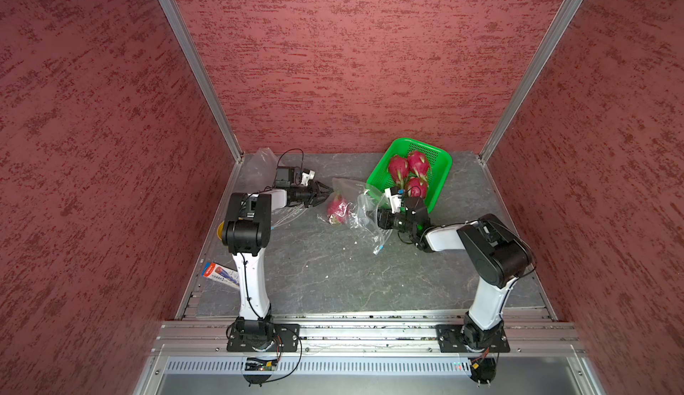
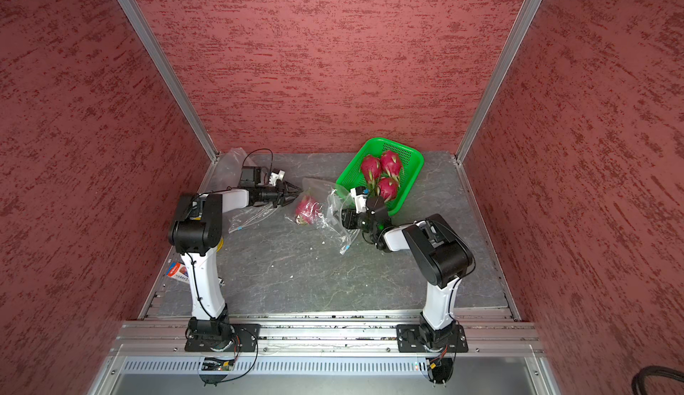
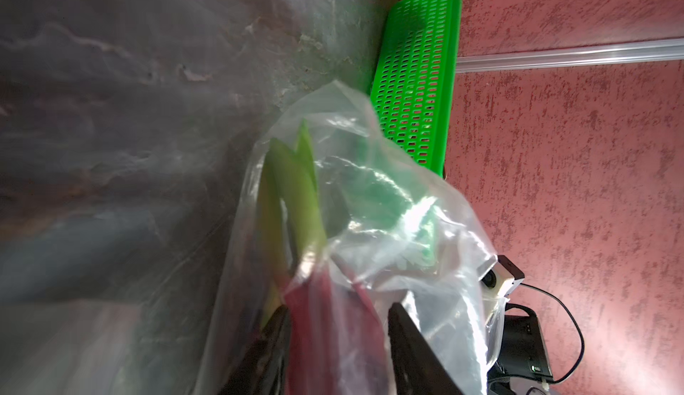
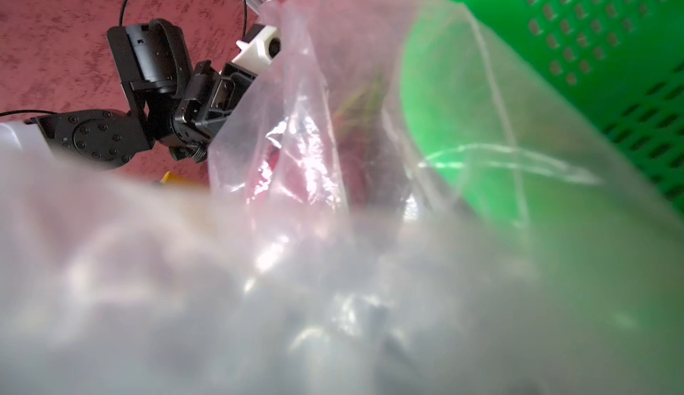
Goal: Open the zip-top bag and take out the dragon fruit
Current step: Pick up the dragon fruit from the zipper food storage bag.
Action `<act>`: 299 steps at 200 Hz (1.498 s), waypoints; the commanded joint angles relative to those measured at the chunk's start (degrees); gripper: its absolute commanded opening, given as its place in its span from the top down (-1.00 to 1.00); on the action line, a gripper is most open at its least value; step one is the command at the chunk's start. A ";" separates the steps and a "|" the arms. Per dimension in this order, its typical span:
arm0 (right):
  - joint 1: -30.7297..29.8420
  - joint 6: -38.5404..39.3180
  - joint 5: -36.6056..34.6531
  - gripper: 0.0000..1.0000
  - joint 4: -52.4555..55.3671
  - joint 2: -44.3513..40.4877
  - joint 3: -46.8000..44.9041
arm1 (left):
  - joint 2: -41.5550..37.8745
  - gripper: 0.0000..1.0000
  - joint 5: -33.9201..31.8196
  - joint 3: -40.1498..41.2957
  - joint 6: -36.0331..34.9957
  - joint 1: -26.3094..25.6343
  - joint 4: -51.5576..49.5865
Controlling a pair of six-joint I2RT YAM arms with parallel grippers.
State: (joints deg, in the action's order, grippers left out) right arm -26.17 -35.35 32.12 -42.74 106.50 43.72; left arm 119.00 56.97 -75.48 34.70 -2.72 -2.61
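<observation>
One dragon fruit (image 1: 337, 209) lies inside the clear zip-top bag (image 1: 355, 204) in the middle of the table, seen in both top views. My left gripper (image 1: 325, 193) stands open at the bag's left end. In the left wrist view its dark fingers (image 3: 407, 337) straddle the bag film and the fruit's pink end (image 3: 322, 319). My right gripper (image 1: 369, 214) reaches into the bag's crumpled right side, and plastic (image 4: 333, 300) hides its jaws. The bag's zip strip with a blue slider (image 1: 377, 249) trails toward the front. Three more dragon fruit (image 1: 407, 172) sit in the green basket (image 1: 446, 163).
The basket stands at the back right, just behind my right wrist. An empty clear bag (image 1: 259, 167) lies in the back left corner and another (image 1: 288, 216) under my left forearm. A red and blue packet (image 1: 220, 274) lies at the left edge.
</observation>
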 commanded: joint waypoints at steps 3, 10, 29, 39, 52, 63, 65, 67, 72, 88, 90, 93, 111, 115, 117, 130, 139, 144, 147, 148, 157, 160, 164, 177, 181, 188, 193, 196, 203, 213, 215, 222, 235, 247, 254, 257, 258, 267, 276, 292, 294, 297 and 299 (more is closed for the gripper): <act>-0.53 -3.39 5.35 0.41 -6.14 -0.36 0.55 | -7.65 0.01 -6.06 0.11 -8.89 -0.24 -9.47; -0.63 -3.62 5.04 0.41 -6.78 -0.68 0.16 | -9.20 -0.02 -7.54 0.47 -10.18 -0.50 -11.07; -0.84 -4.77 4.85 0.42 -8.45 -1.42 -0.75 | -13.31 -0.08 -10.00 1.83 -12.55 -1.52 -13.69; -1.19 -5.31 4.47 0.42 -9.11 -1.86 -0.97 | -15.41 -0.11 -10.16 2.94 -12.72 -2.50 -13.91; -1.84 -5.44 3.79 0.42 -9.04 -2.40 -1.00 | -18.10 -0.15 -10.16 4.29 -13.25 -4.24 -14.45; -2.27 -5.51 3.20 0.42 -8.94 -2.76 -1.07 | -20.21 -0.17 -10.72 5.04 -14.24 -6.15 -15.55; -2.34 -5.51 3.14 0.42 -8.92 -2.89 -1.09 | -20.56 -0.17 -10.78 5.23 -14.36 -6.48 -15.62; -2.38 -5.52 2.98 0.42 -8.87 -3.01 -1.12 | -20.91 -0.17 -10.77 5.36 -14.50 -6.85 -15.68; -2.47 -5.64 2.71 0.42 -8.94 -3.17 -1.25 | -21.82 -0.20 -10.67 5.79 -14.73 -7.64 -15.71; -2.65 -5.61 1.53 0.43 -8.79 -3.93 -1.55 | -24.52 -0.22 -10.39 7.51 -14.85 -10.25 -14.79; -2.63 -5.60 1.36 0.42 -8.70 -4.06 -1.67 | -24.80 -0.22 -10.28 7.75 -14.68 -10.56 -14.53; -2.65 -5.54 1.19 0.42 -8.62 -4.19 -1.65 | -25.31 -0.22 -10.15 8.12 -14.48 -11.00 -14.04; -2.86 -4.80 0.24 0.42 -7.42 -4.65 -1.64 | -27.63 -0.25 -9.61 10.15 -12.51 -13.48 -10.79; -2.99 -4.73 0.08 0.42 -7.21 -4.72 -1.69 | -28.03 -0.25 -9.71 10.55 -12.04 -14.20 -9.92; -3.00 -4.66 -0.01 0.42 -7.12 -4.65 -1.64 | -28.21 -0.26 -9.69 10.73 -11.74 -14.41 -9.51; -3.24 -4.63 -0.49 0.42 -6.70 -4.63 -1.54 | -29.03 -0.30 -10.17 11.27 -10.64 -16.66 -7.20; -3.49 -4.64 -0.95 0.42 -6.42 -4.61 -1.59 | -29.26 -0.30 -11.04 11.08 -10.46 -18.29 -6.50; -3.52 -4.64 -1.20 0.42 -6.26 -4.50 -1.54 | -29.22 -0.31 -11.65 10.78 -10.72 -19.16 -6.49; -3.63 -4.64 -1.33 0.43 -6.18 -4.57 -1.53 | -29.14 -0.31 -11.95 10.52 -10.97 -19.67 -6.63; -3.67 -4.59 -1.39 0.43 -6.15 -4.51 -1.53 | -29.16 -0.31 -12.14 10.44 -11.01 -19.81 -6.67; -3.85 -4.55 -1.70 0.42 -5.89 -4.63 -1.43 | -28.96 -0.34 -13.38 9.65 -11.77 -21.12 -7.25; -3.86 -4.48 -1.86 0.42 -5.82 -4.63 -1.38 | -28.85 -0.34 -13.85 9.38 -12.03 -21.45 -7.52; -3.91 -4.46 -2.03 0.42 -5.77 -4.68 -1.32 | -28.71 -0.35 -14.37 9.08 -12.50 -21.88 -7.83; -4.14 -4.46 -2.32 0.42 -5.60 -4.87 -1.30 | -27.94 -0.35 -15.83 7.74 -13.66 -22.78 -9.35; -4.09 -4.46 -2.32 0.42 -5.66 -4.89 -1.29 | -27.59 -0.35 -16.06 7.30 -13.98 -22.97 -9.81; -4.23 -4.46 -2.39 0.42 -5.74 -4.98 -1.22 | -26.98 -0.35 -16.42 6.58 -14.57 -23.27 -10.60; -4.31 -4.38 -2.33 0.42 -5.68 -4.98 -1.16 | -26.47 -0.35 -16.66 6.05 -14.81 -23.46 -11.10; -4.30 -4.37 -2.36 0.42 -5.61 -5.03 -1.14 | -26.21 -0.34 -16.75 5.79 -15.02 -23.58 -11.36; -4.41 -4.30 -2.34 0.42 -5.62 -5.07 -1.02 | -25.57 -0.33 -16.97 5.25 -15.33 -23.77 -11.75; -4.39 -4.29 -2.30 0.42 -5.56 -5.07 -1.00 | -24.77 -0.28 -17.40 4.72 -15.45 -23.95 -11.97; -4.41 -4.29 -2.28 0.42 -5.52 -5.07 -1.01 | -24.67 -0.27 -17.48 4.66 -15.49 -23.99 -11.98; -4.36 -4.29 -2.30 0.42 -5.51 -5.03 -0.94 | -24.23 -0.24 -17.66 4.37 -15.59 -24.00 -11.98; -4.45 -4.38 -2.04 0.43 -5.61 -5.16 -1.00 | -23.44 -0.20 -18.23 3.81 -15.79 -24.00 -12.07; -4.49 -4.46 -1.89 0.42 -5.81 -5.21 -0.96 | -22.82 -0.15 -18.56 3.38 -15.98 -24.00 -12.07; -4.49 -4.46 -1.88 0.42 -5.80 -5.32 -1.03 | -22.47 -0.12 -18.65 3.24 -16.00 -24.00 -12.19; -4.48 -4.45 -1.88 0.42 -5.79 -5.38 -1.09 | -22.31 -0.10 -18.72 3.17 -15.99 -24.00 -12.16; -4.49 -4.46 -1.88 0.42 -5.83 -5.40 -1.09 | -22.27 -0.10 -18.64 3.16 -15.98 -24.00 -12.16; -4.50 -4.39 -1.94 0.42 -5.85 -5.45 -1.15 | -21.90 -0.05 -18.52 2.98 -16.07 -24.00 -12.07; -4.45 -4.37 -1.97 0.42 -5.78 -5.60 -1.11 | -21.50 -0.03 -18.11 2.93 -15.96 -24.02 -12.07; -4.50 -4.29 -2.14 0.42 -5.69 -5.51 -0.97 | -21.18 0.01 -17.06 2.91 -15.58 -24.25 -11.72; -4.46 -4.24 -2.10 0.42 -5.69 -5.47 -1.00 | -21.18 0.02 -16.96 2.89 -15.50 -24.30 -11.65; -4.49 -4.26 -2.22 0.42 -5.71 -5.39 -0.95 | -21.18 0.03 -16.83 2.93 -15.46 -24.34 -11.63; -4.50 -4.28 -2.23 0.42 -5.69 -5.35 -1.00 | -21.18 0.04 -16.75 2.96 -15.50 -24.35 -11.63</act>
State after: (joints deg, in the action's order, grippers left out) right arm -30.24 -40.27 31.00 -48.14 102.96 42.57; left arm 97.45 39.13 -71.16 19.86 -26.48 -14.28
